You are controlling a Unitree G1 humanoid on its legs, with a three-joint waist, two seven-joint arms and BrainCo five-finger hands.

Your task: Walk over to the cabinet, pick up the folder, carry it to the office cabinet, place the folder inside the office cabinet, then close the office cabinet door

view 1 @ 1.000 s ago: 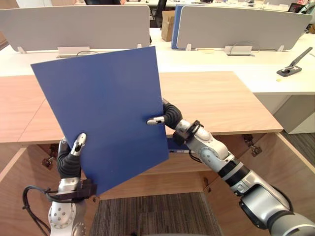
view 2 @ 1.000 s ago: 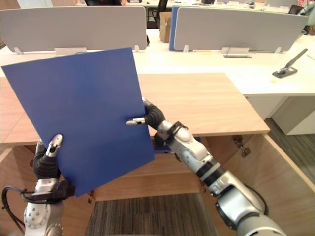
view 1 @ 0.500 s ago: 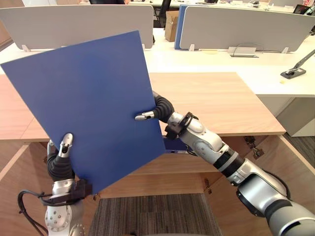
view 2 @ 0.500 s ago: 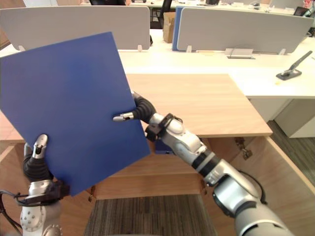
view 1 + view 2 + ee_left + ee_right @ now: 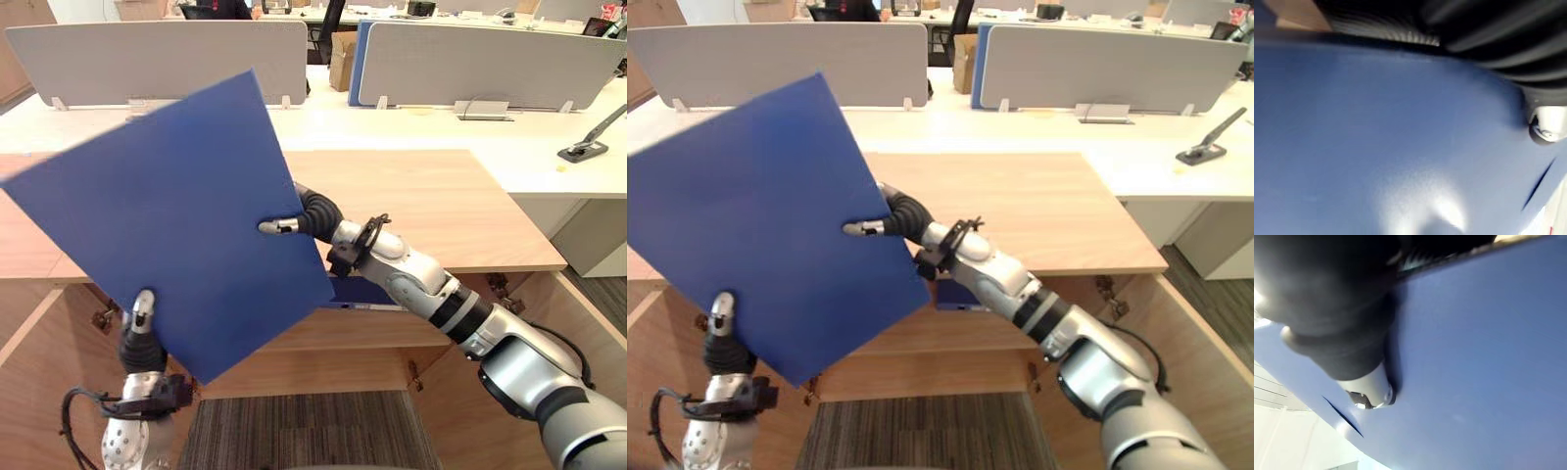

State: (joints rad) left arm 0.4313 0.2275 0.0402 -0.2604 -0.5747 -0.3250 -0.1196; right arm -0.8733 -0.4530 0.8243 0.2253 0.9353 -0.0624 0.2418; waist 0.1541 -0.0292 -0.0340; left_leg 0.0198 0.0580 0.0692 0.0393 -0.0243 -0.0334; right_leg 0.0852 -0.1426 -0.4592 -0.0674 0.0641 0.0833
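Observation:
A large blue folder (image 5: 176, 215) is held up in front of me, tilted with its top corner leaning to the right, above the wooden cabinet top (image 5: 441, 196). My right hand (image 5: 312, 213) grips the folder's right edge, thumb (image 5: 1369, 387) pressed on the front face and the other fingers behind it. My left hand (image 5: 140, 343) sits low at the folder's lower left edge, its thumb (image 5: 1547, 128) lying against the blue surface. The folder hides the other fingers of that hand.
Under the cabinet top the cabinet stands open, with door panels swung out at both sides (image 5: 578, 323) and a blue item (image 5: 364, 292) on its shelf. White desks with grey divider screens (image 5: 470, 61) run behind. A black desk tool (image 5: 586, 147) lies far right.
The folder has tipped further, its left corner dropping and swinging left. My left hand has slid down toward the folder's lower edge. My right hand keeps its place on the right edge.

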